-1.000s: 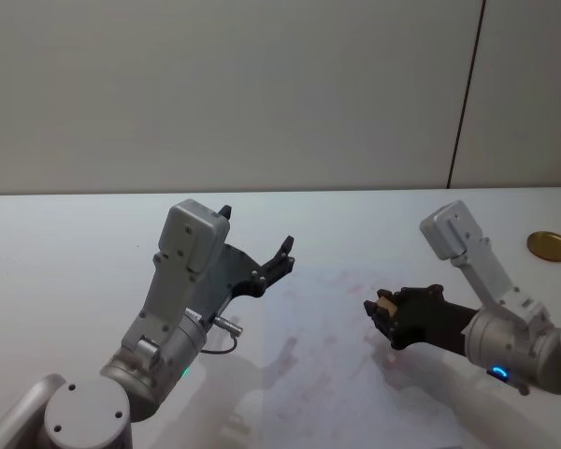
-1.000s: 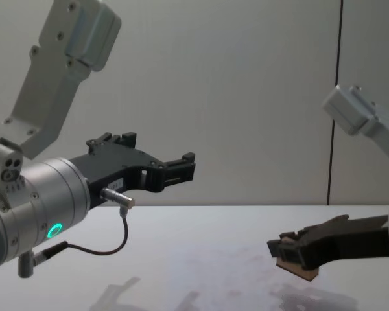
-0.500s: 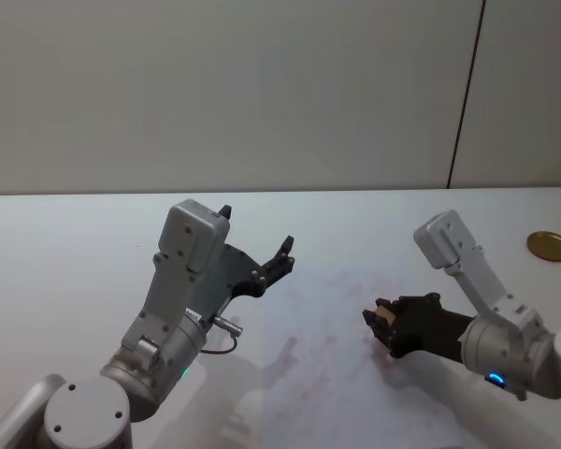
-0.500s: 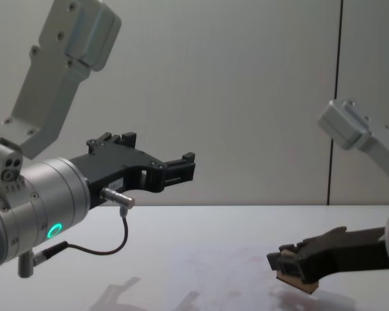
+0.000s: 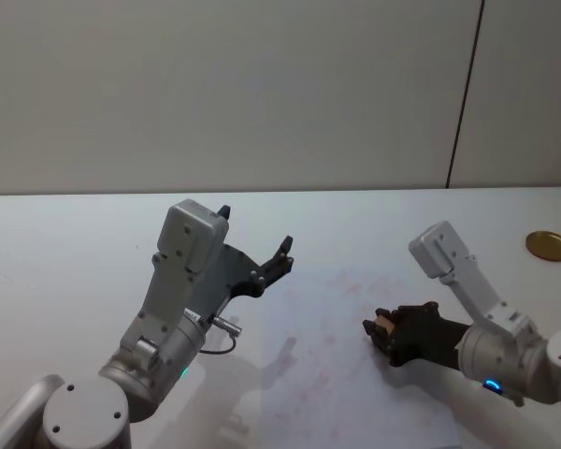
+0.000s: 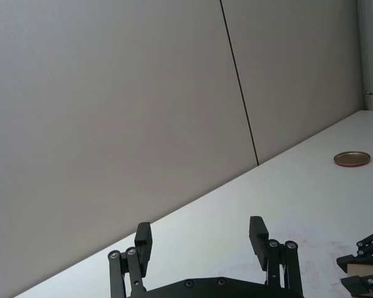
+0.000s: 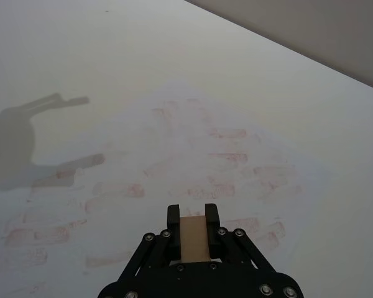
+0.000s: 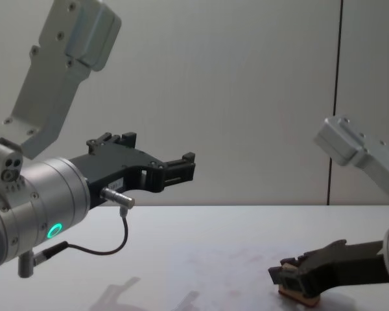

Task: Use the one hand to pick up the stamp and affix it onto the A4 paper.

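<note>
Jaws of right hand [image 5: 377,329] clamp the stamp [image 7: 194,239], lowered nearer the A4 paper [image 5: 318,374].

I see white table [image 5: 56,234]. A4 paper [image 5: 332,388] flat on it, pink-red smudges across sheet. Round gold disc [image 5: 550,245] at right, well apart.

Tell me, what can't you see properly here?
Underside of stamp: right wrist view, hidden by its top and the right gripper.
Whether the stamp touches the A4 paper: chest view, too close to tell.
Gold disc: head view, too small to identify.
Base of left gripper: left wrist view, edge cuts it.
</note>
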